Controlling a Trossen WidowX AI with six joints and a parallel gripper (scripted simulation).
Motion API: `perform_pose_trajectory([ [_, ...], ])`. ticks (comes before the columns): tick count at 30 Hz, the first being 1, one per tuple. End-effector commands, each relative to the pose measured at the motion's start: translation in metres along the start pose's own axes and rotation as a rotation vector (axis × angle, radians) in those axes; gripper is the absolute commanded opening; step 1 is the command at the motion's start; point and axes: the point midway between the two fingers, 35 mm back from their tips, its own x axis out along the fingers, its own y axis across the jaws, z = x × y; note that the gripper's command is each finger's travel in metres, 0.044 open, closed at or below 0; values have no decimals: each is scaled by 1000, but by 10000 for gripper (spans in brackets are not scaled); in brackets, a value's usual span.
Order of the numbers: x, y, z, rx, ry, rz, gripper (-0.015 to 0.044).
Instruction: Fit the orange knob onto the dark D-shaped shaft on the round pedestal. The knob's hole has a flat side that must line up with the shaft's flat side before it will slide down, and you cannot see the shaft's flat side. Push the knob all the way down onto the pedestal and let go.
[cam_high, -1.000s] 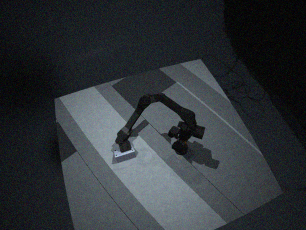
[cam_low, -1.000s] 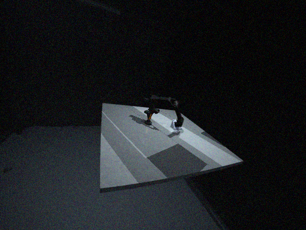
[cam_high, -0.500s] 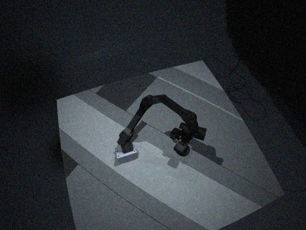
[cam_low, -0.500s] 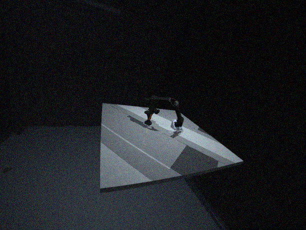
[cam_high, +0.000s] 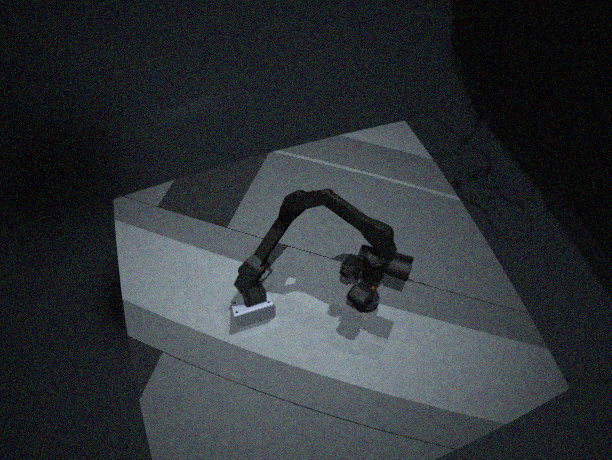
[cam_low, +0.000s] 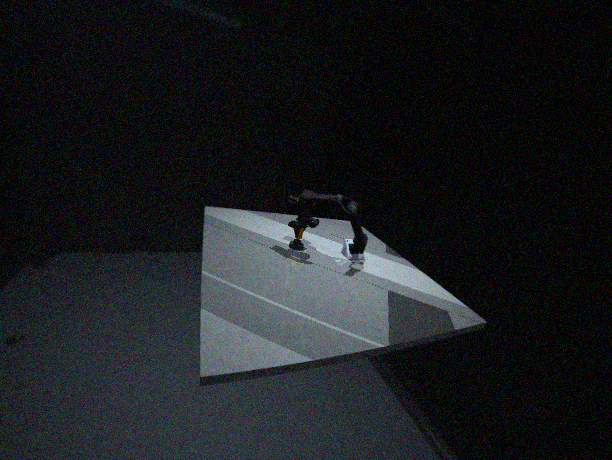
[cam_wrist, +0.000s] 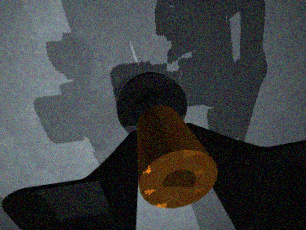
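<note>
The orange knob (cam_high: 373, 288) (cam_low: 300, 232) (cam_wrist: 165, 137) is between the fingers of my gripper (cam_high: 372, 285) (cam_low: 299, 234) (cam_wrist: 161, 131), which is shut on it. In the wrist view its near end shows a dark D-shaped opening, flat side toward the bottom of the picture. The dark round pedestal (cam_high: 363, 300) (cam_low: 297, 246) (cam_wrist: 131, 100) is directly below the gripper, and the knob's far end overlaps it in the wrist view. The shaft is hidden. I cannot tell whether the knob touches the pedestal or how far down it sits.
The arm's white base block (cam_high: 253, 314) (cam_low: 346, 248) stands on the tabletop (cam_high: 200, 270) (cam_low: 260, 330), to the left of the pedestal in the top view and to the right in the exterior view. Arm shadows and light bands cross the tabletop. The scene is dim and grainy.
</note>
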Motion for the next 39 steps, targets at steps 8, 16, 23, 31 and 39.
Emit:
perform_pose_trajectory([
  [8,-2,2,-2,557,5,-5,0],
  [16,-1,3,-1,1079,3,-7,0],
  [23,-1,2,0,1544,2,-8,0],
  [31,-1,0,0,2096,-1,-9,0],
  [39,0,0,0,2477,-3,-9,0],
])
